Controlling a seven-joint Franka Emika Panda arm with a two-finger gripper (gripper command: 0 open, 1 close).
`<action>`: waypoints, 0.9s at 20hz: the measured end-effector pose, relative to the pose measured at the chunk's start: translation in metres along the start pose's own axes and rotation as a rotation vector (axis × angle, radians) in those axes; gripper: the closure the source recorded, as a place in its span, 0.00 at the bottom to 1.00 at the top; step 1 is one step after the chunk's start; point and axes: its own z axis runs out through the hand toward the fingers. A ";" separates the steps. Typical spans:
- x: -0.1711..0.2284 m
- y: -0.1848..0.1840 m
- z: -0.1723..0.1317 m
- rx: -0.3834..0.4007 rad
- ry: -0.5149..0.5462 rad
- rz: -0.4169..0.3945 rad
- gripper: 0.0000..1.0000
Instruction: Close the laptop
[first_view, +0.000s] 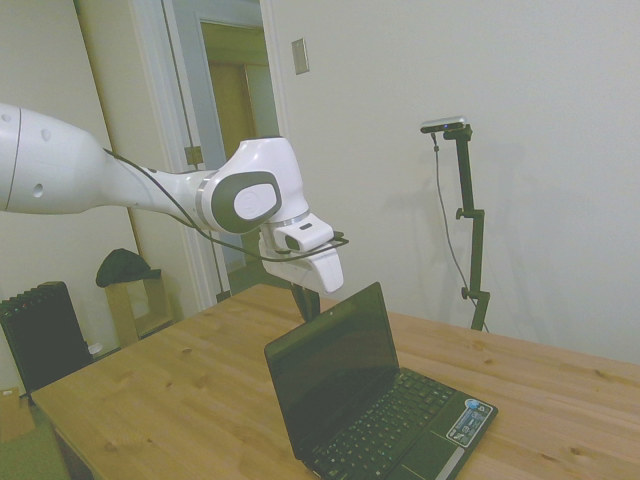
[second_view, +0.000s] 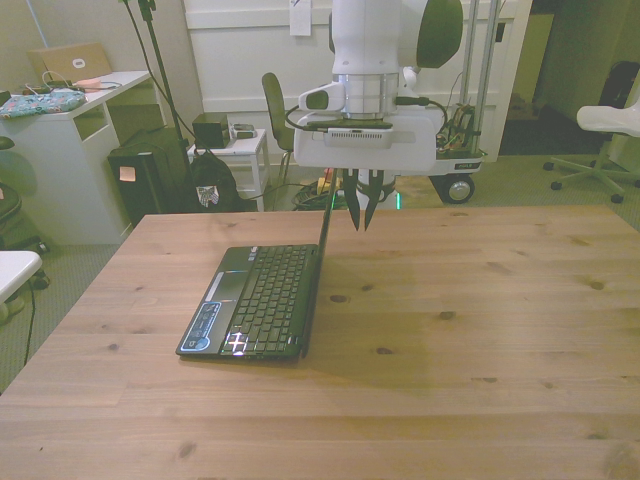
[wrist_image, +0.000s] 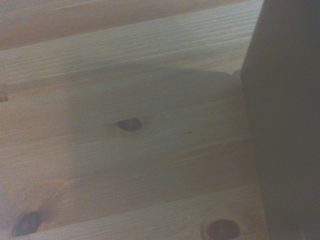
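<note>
Side view: white Franka arm (first_view: 120, 180) reaches in from 9 o'clock; its wrist hangs over the top edge of the laptop lid.
Laptop: small black netbook (first_view: 375, 410) open on the wooden desk (first_view: 170, 400), lid close to upright, dark screen facing 4 o'clock in the side view. Keyboard and silver-trimmed palm rest run toward 4 o'clock, with a blue-white sticker (first_view: 470, 420) at the near corner.
Laptop, front view: seen edge-on (second_view: 262, 300), lid as a thin dark line rising toward 12 o'clock, keyboard deck spread to 9 o'clock of that line. It sits left of centre on the desk (second_view: 480, 330); sticker (second_view: 207, 322) at the deck's 7 o'clock corner.
Gripper: in the front view the gripper (second_view: 361, 208) points straight down, just at 3 o'clock of the lid's upper edge, on the back side of the lid. Fingers (second_view: 352, 205) are drawn together with hardly a sliver between them, nothing held. Tips hang well above the desk. Contact with the lid cannot be told; it looks just beside it.
Gripper, side view: only the lower part of the fingers is hidden behind the lid; the white body and dark upper fingers show above the middle of the lid's top edge.
Wrist view: blurred pine boards with dark knots (wrist_image: 130, 124); a flat dark panel, the laptop lid's back (wrist_image: 285, 125), fills the 3 o'clock side. A soft shadow lies on the wood beside it.
</note>
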 end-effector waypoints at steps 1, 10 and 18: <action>0.004 0.004 0.000 -0.001 -0.001 0.006 1.00; 0.049 0.053 -0.001 0.006 -0.015 0.046 1.00; 0.116 0.150 0.028 -0.029 -0.043 0.112 1.00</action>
